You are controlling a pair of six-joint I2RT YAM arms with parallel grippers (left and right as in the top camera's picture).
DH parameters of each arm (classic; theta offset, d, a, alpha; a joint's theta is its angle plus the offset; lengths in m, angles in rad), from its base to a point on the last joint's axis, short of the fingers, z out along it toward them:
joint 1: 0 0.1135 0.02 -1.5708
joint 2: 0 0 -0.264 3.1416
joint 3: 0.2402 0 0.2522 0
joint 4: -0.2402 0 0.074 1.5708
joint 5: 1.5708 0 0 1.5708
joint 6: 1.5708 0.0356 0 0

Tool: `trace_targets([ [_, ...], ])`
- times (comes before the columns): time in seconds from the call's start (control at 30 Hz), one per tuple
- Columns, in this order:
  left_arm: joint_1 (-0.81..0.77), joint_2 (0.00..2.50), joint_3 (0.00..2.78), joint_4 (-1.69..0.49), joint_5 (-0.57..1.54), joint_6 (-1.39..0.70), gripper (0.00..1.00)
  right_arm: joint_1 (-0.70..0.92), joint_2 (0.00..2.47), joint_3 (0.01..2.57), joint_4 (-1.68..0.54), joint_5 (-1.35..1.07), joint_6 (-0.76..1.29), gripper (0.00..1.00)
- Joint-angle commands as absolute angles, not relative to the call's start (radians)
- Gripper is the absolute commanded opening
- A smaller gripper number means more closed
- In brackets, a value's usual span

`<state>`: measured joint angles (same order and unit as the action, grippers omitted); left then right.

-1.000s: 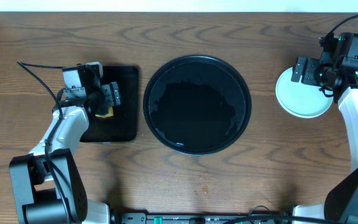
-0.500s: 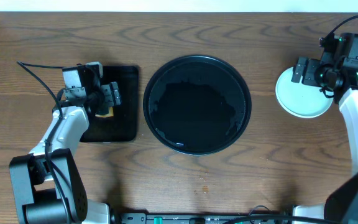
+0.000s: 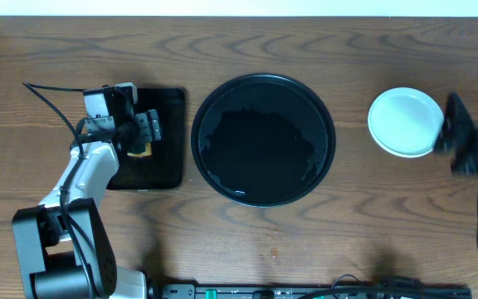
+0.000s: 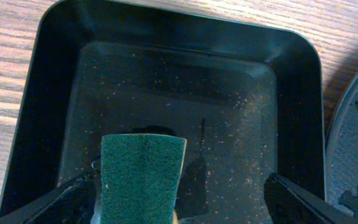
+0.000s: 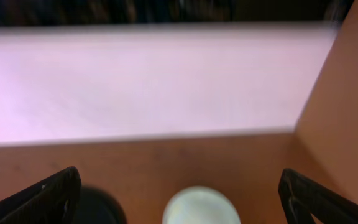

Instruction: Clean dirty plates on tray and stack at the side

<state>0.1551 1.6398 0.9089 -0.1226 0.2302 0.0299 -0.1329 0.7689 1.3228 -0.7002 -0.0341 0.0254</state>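
sitting on the bench [image 3: 264, 241] right of the round black tray [image 3: 264, 124], apart from it, are the plates [image 3: 402, 122]. the right gripper [image 5: 179, 177] hangs beside them, spread wide and empty. the left gripper [image 4: 178, 186] stands apart around a green sponge [image 4: 143, 171] in the small tray [image 4: 179, 68].

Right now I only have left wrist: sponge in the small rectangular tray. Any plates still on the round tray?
Observer: No. Overhead shows the round tray holding no plates.
Operator: Where are they?
Observer: One pale plate sits on the table, right of that tray. I cannot tell whether others lie under it.
Operator: Right gripper?
Observer: The right gripper is open and empty, not touching the plate, by the table's right edge.
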Motion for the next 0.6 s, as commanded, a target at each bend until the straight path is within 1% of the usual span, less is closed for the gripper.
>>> trace_targets([
  [0.0, 0.154, 1.618, 0.901, -0.122, 0.224, 0.037, 0.86, -0.043, 0.609, 1.314, -0.711, 0.064, -0.007, 0.99],
  [0.13, 0.154, 1.618, 0.901, -0.122, 0.224, 0.037, 0.86, 0.017, 0.434, 1.229, -0.696, 0.064, -0.049, 0.99],
  [0.2, 0.154, 1.618, 0.901, -0.122, 0.224, 0.037, 0.86, 0.019, 0.339, 1.131, -0.649, 0.064, -0.050, 0.99],
  [0.4, 0.154, 1.618, 0.901, -0.122, 0.224, 0.037, 0.87, 0.011, 0.104, 0.728, -0.402, 0.041, -0.049, 0.99],
  [0.57, 0.154, 1.618, 0.901, -0.122, 0.224, 0.037, 0.87, -0.018, 0.010, 0.413, -0.112, -0.046, -0.019, 0.99],
])
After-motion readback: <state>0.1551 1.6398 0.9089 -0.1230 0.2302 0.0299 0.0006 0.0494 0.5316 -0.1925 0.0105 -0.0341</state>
